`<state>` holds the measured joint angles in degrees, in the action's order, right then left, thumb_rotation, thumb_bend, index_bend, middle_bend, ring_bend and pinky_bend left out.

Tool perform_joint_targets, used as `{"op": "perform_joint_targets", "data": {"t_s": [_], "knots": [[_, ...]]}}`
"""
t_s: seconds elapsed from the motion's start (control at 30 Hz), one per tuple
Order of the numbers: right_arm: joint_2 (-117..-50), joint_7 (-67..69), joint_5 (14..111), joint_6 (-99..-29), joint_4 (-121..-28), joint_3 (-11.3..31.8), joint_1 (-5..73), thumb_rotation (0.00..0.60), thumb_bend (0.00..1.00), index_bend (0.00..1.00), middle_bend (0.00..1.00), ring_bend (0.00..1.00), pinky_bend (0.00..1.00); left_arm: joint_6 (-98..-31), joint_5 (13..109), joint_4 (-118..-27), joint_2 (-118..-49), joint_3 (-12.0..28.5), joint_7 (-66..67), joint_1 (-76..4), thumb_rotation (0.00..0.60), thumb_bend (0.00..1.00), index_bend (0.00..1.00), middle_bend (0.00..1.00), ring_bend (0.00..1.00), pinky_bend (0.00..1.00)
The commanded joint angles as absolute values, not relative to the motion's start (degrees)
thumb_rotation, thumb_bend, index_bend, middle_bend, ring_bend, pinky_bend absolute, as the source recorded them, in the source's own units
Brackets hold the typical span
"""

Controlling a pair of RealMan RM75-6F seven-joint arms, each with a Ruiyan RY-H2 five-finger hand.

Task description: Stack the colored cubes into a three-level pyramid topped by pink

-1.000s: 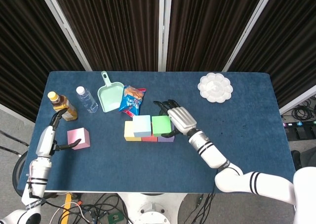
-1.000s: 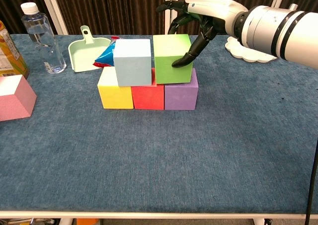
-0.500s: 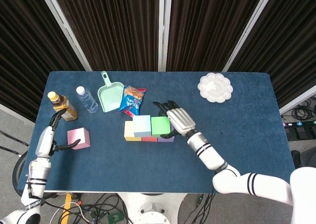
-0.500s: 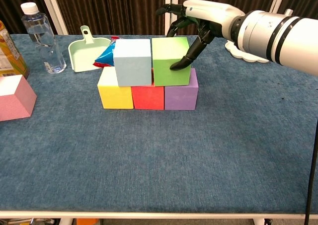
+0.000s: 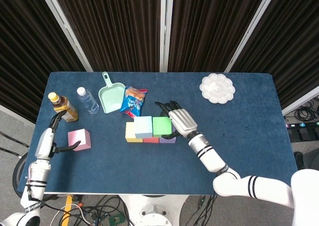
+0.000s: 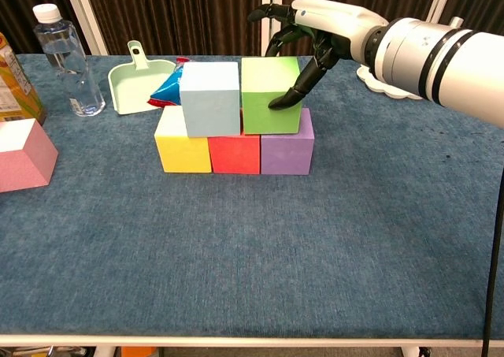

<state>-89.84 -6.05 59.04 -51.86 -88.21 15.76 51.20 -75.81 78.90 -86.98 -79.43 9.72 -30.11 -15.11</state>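
My right robot hand (image 6: 315, 34) grips the green cube (image 6: 271, 94), which sits on the red cube (image 6: 234, 154) and purple cube (image 6: 287, 152). My left robot hand (image 5: 56, 136) hangs open beside the pink cube (image 5: 79, 139) on the desk (image 5: 249, 136).

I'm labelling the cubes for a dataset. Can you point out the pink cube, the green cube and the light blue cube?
pink cube (image 5: 79, 138), head view, on its top face.
green cube (image 6: 271, 97), chest view, on its front face.
light blue cube (image 6: 211, 102), chest view, on its front face.
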Motion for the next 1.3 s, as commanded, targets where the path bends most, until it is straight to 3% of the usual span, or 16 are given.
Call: {"op": "perform_joint_targets", "data": {"t_s": [0.03, 1.3], "knots": [[-90.1, -6.8, 58.6, -52.4, -88.5, 15.7, 51.0, 0.600, 0.16, 0.00, 0.54, 0.11, 0.00, -75.8, 78.9, -87.0, -79.4, 9.7, -30.2, -15.1, 0.600, 0.11, 0.09, 0.05, 0.00, 0.11], [-91.2, -9.3, 56.4, -53.1, -88.9, 16.4, 50.7, 0.600, 0.17, 0.00, 0.55, 0.11, 0.00, -75.4, 78.8, -86.1, -79.6, 9.5, -30.9, -15.0, 0.600, 0.11, 0.09, 0.05, 0.00, 0.11]]}}
